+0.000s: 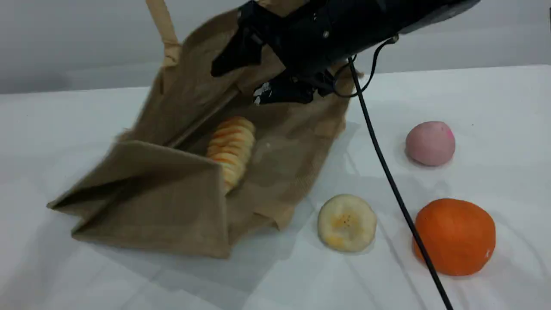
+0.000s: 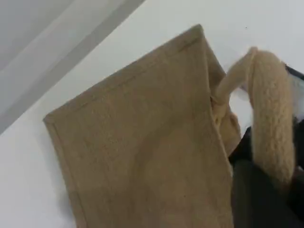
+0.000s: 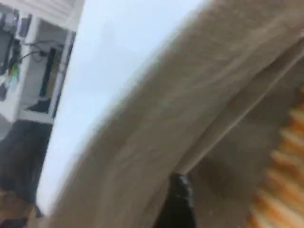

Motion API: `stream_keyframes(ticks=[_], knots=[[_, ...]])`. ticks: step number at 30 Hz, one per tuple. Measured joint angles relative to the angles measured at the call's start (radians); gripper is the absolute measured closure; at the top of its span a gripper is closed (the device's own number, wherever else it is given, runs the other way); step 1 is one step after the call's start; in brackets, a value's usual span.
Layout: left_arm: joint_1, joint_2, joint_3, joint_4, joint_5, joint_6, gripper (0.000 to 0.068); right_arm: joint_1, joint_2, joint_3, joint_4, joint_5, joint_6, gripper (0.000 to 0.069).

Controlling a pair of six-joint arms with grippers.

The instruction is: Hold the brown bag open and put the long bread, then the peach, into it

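Observation:
The brown bag [image 1: 172,202] lies on its side with its mouth open toward the front right. One beige handle [image 1: 163,30] is pulled up past the scene view's top edge. In the left wrist view that handle [image 2: 270,118] loops over my left gripper's dark fingers [image 2: 259,194], which are shut on it. The long bread [image 1: 230,148] rests free inside the bag, also visible in the right wrist view [image 3: 280,190]. My right gripper [image 1: 252,77] hovers at the bag's mouth just above the bread, open and empty. The peach [image 1: 430,143] sits on the table to the bag's right.
An orange ball [image 1: 455,236] and a pale banana slice [image 1: 347,221] lie at the front right. A black cable [image 1: 391,181] hangs from the right arm and crosses the table between the bag and the peach.

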Motion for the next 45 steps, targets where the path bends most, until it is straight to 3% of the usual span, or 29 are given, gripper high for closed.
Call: stream_keyframes(ticks=[3,10,22,34,45], knots=[[0.0,0.0,0.0,0.0,0.0,0.0,0.0583,-0.023,-0.027,0.0,-0.034,0.027,-0.001,0.0097],[0.0,0.0,0.0,0.004,-0.001,0.0,0.0583,-0.082,-0.127,0.0,-0.236,0.087,0.073,0.0129],[0.0,0.0,0.0,0.005,-0.001,0.0,0.0583,-0.162,-0.275,0.0,-0.821,0.069,0.471,0.0132],[0.0,0.0,0.0,0.005,-0.001,0.0,0.0583,-0.202,-0.286,0.0,-1.373,0.063,0.789,0.0132],[0.0,0.0,0.0,0.003,-0.001,-0.004,0.0583,-0.21,-0.149,0.0,-1.461,-0.009,0.842,0.0132]])
